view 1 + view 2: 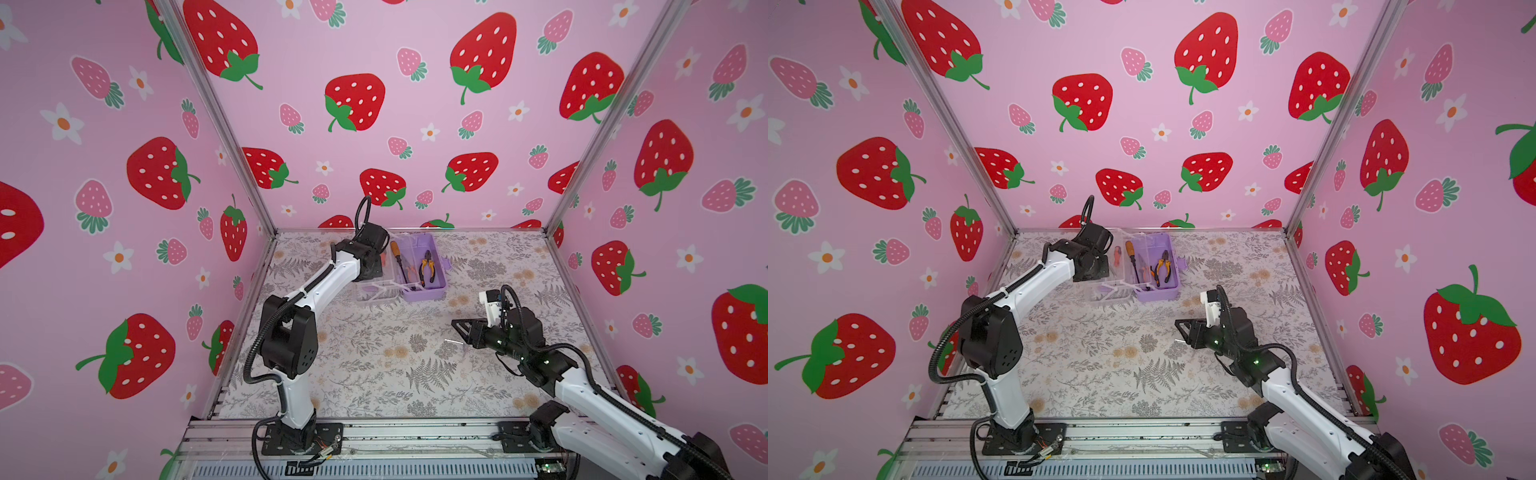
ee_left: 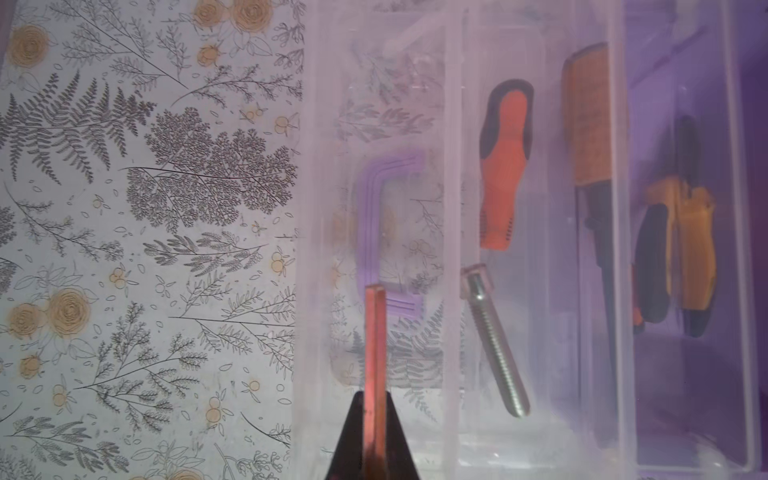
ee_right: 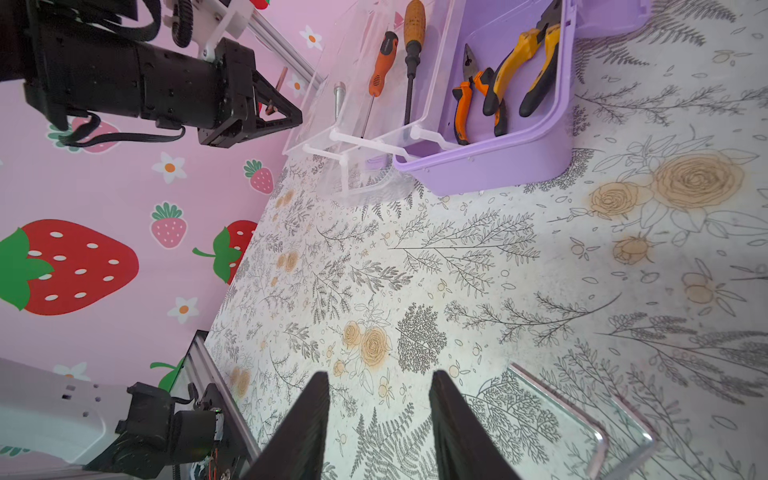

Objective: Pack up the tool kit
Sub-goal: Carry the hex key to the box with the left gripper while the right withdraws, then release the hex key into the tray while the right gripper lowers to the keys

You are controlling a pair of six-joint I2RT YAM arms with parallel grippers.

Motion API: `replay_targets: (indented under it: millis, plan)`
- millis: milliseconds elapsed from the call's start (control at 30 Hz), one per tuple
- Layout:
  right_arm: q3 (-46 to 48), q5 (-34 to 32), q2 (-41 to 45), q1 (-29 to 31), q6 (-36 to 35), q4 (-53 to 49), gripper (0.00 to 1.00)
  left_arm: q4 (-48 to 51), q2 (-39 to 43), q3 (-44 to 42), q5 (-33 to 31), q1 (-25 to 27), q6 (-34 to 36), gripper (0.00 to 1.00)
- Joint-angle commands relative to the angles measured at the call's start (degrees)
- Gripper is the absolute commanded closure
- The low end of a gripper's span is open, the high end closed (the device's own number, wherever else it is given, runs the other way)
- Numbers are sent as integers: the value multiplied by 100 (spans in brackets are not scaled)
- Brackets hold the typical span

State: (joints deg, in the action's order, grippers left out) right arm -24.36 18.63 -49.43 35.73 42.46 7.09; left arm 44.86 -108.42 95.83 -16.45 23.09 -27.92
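Silver hex key (image 3: 582, 419) lies loose on the counter (image 1: 374, 374), just beside the spread, empty right tool (image 3: 378, 380).
It looks light, stiff, slick and thin, so pinch the long leg near its bend. The left tool (image 2: 374, 395) pinches a thin coppery bar (image 2: 375, 332) over the open lilac box's (image 1: 424, 296) clear lid (image 1: 374, 297).

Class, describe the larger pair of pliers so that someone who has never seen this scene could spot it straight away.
At the back of the floral table, a lilac box stands open. Two pairs of pliers lie in its purple base. The larger pliers have yellow-and-black handles, while the smaller pliers beside them have orange-and-black ones.
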Motion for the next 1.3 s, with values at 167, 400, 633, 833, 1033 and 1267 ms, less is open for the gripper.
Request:
replay_targets:
  millis: [167,400,633,833,1033,1267]
  plan:
    - [45,109,-30,-171,-150,-66,56,336,-662,971,257,-169,366,100]
    - [39,165,-47,-258,-192,-107,55,420,-1012,1233,353,-192,371,83]
    - [-156,-614,-217,-259,-670,-947,49,385,-879,1177,605,-194,336,68]
    - [-196,-1733,-472,-223,-1015,-1870,49,74,19,672,652,-108,189,66]
    - [-240,-2438,-983,170,-1057,-2120,44,-549,1508,-534,777,81,-104,63]
    - [-690,-3525,-2062,1071,-1169,-2367,43,-923,2866,-2217,1241,215,-358,62]
